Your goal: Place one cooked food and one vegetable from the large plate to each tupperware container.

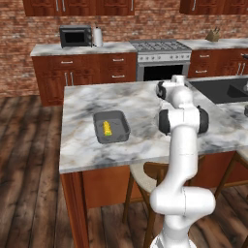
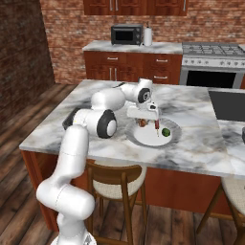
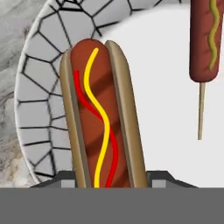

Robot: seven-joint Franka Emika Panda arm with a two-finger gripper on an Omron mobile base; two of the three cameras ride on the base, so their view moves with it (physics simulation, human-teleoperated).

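1. I had the gripper (image 2: 142, 120) low over the left part of the large plate (image 2: 143, 139).
2. Its jaws stood either side of a hot dog (image 3: 103, 118); I could not tell whether they gripped it.
3. A corn dog (image 3: 207, 41) lay just beside it.
4. One tupperware container (image 1: 112, 127) held a yellow piece (image 1: 107, 128).

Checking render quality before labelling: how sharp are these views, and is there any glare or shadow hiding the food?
Hand view: hot dog and corn dog crisp, no glare, flat even light. Right base view: plate small, food soft and pixelated, gripper over it. Left base view: tupperware container clear, corn blurry.
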